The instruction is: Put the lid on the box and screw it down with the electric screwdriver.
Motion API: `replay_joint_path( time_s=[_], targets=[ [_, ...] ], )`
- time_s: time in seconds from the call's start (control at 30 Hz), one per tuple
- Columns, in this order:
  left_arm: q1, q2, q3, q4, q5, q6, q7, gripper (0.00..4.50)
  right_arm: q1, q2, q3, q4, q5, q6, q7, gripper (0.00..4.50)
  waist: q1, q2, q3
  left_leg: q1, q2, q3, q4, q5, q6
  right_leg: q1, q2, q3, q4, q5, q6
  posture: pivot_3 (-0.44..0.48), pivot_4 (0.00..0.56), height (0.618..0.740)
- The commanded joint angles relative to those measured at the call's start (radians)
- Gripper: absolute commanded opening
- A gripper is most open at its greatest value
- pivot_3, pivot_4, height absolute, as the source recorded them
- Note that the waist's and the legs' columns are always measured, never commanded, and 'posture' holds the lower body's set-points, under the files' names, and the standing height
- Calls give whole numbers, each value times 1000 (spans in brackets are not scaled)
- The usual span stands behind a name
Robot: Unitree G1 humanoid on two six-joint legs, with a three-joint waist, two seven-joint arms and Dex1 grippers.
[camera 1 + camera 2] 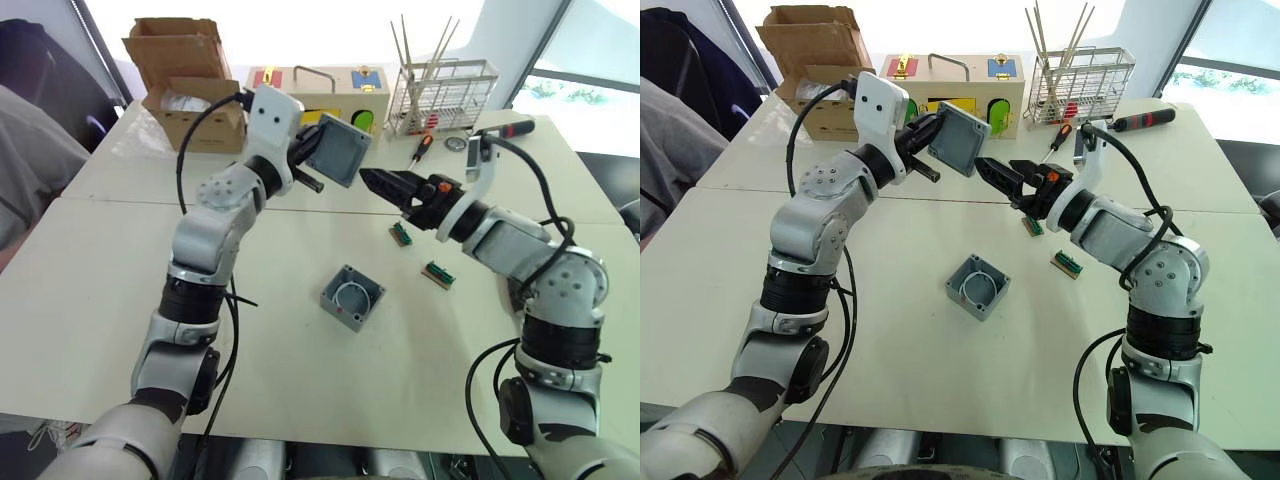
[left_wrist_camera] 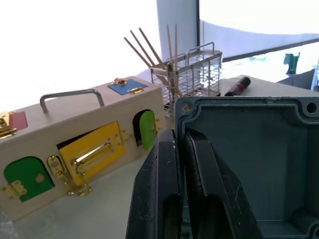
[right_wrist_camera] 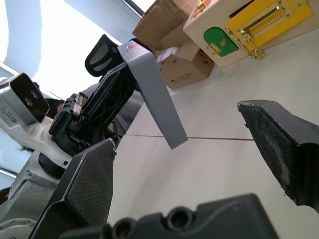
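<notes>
My left gripper (image 1: 318, 152) is shut on the lid (image 1: 340, 150), a grey square plate held tilted in the air over the back of the table; the left wrist view shows its ribbed inner face (image 2: 259, 149). The right gripper (image 1: 380, 181) is open just right of the lid's lower edge, not touching it. In the right wrist view the lid (image 3: 154, 94) hangs between and beyond its two spread fingers. The box (image 1: 352, 297), grey and open-topped, sits on the table below both grippers. The electric screwdriver (image 1: 505, 128), a black cylinder, lies at the back right.
A wooden box with coloured doors (image 1: 320, 95), a cardboard box (image 1: 185, 75) and a wire rack with sticks (image 1: 440, 95) line the back. An orange-handled screwdriver (image 1: 423, 148) and two small green boards (image 1: 402, 233) (image 1: 438, 273) lie near my right arm. A chair draped with clothes stands at the left.
</notes>
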Motion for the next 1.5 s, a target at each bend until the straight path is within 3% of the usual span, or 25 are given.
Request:
replay_joint_path(
  time_s=[0.03,0.27,0.37,0.47,0.63,0.67,0.87,0.9,0.97,1.17,1.27,1.4,1.5],
  targets=[
    [-21,-12,5,-47,-14,-24,-22,127,-30,-1,-23,-15,33,-6,9,4500,-6,0,0,0,0,0,0,0,0,0,0,0,0,0,0,0,150,740],
    [-29,-31,13,-59,-30,3,-38,127,-26,5,-19,-21,27,-15,2,4500,-12,0,0,0,1,0,-2,0,0,0,1,0,0,0,0,0,150,740],
    [-31,-37,23,-58,-42,16,-34,0,-20,8,-23,-30,28,-19,-2,3744,-12,0,0,0,1,0,-2,0,0,0,1,0,0,0,0,0,150,740],
    [-31,-41,30,-59,-56,27,-38,0,-12,13,-26,-42,33,-26,-2,2668,-11,0,0,0,1,0,-2,0,0,0,1,0,0,0,0,0,150,740],
    [-32,-36,32,-56,-61,29,-41,0,-5,17,-29,-49,32,-38,-6,327,-11,0,0,0,1,0,-2,0,0,0,1,0,0,0,0,0,150,740],
    [-34,-36,34,-53,-63,29,-42,0,-4,16,-27,-51,30,-39,-4,78,-11,0,0,0,1,0,-2,0,0,0,1,0,0,0,0,0,150,740],
    [-14,-49,54,-63,-86,-6,-48,0,1,9,-15,-72,28,-46,14,89,-11,0,0,0,1,0,-2,0,0,0,1,0,0,0,0,0,150,740],
    [-9,-51,73,-73,-139,37,-75,703,3,7,-11,-79,15,-57,23,89,-11,0,0,0,1,0,-2,0,0,0,1,0,0,0,0,0,150,740],
    [-4,-49,103,-84,-209,93,-107,1528,8,13,-3,-97,-30,-105,36,89,-12,0,0,0,1,0,-3,0,0,0,1,0,-1,0,0,0,150,740],
    [-7,24,174,-61,-274,132,-145,4482,35,-8,49,-118,-132,-173,117,89,-14,0,0,0,1,0,-3,1,-1,-1,1,0,-1,0,0,0,150,740],
    [2,121,175,-77,-322,213,-227,4482,46,-56,92,-127,-241,-238,182,89,-16,0,0,0,1,0,-4,1,-2,-1,2,0,0,0,0,0,150,740],
    [-5,220,204,-42,-368,297,-276,4482,146,-201,277,-121,-825,-904,347,89,-8,0,0,0,0,-1,-4,1,-2,-2,2,0,-2,0,0,0,150,740],
    [4,285,196,-27,-361,307,-313,4482,225,-282,313,-52,-1015,-1147,399,89,-14,0,0,0,0,-1,-4,1,-2,-1,2,0,-2,0,1,0,150,740]
  ],
)
